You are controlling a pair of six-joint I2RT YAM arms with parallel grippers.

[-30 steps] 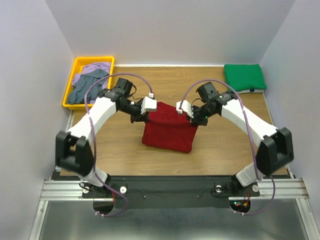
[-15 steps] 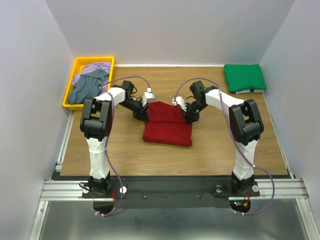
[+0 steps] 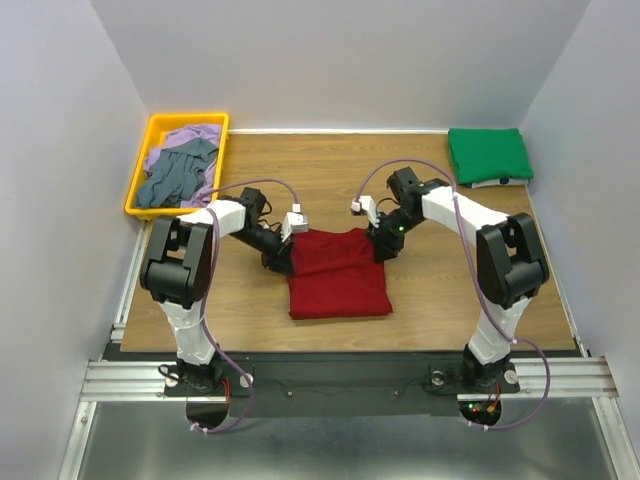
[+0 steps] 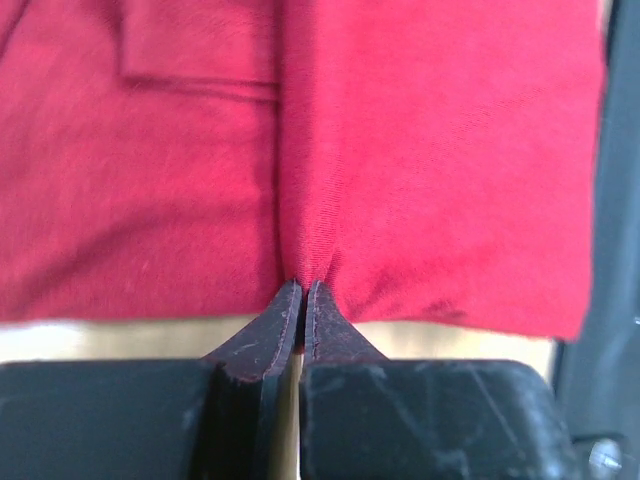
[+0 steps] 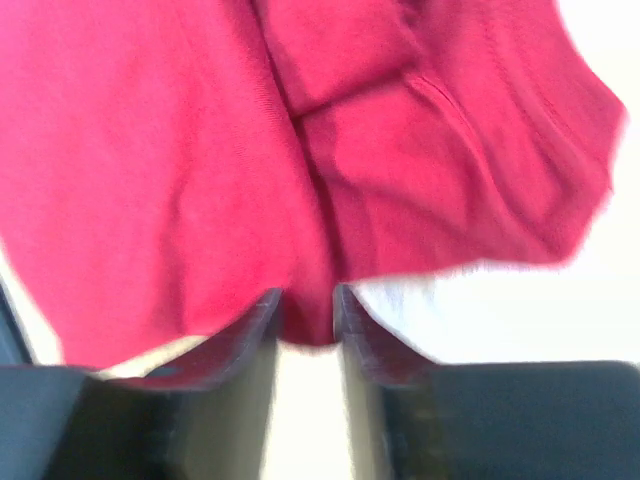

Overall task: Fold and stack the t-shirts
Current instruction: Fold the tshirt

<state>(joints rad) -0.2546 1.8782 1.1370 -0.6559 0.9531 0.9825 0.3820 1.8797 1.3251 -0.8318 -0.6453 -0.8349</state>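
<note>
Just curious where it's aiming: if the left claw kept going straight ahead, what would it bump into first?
The dark red t-shirt. The left gripper is shut on that shirt's edge, so more of the same cloth lies straight ahead.

Dark red t-shirt, folded to a rough rectangle, lay at the middle of the surface. Bright green t-shirt lay folded at its far right corner. Lavender t-shirt and grey-blue t-shirt lay crumpled together in the yellow tray.
</note>
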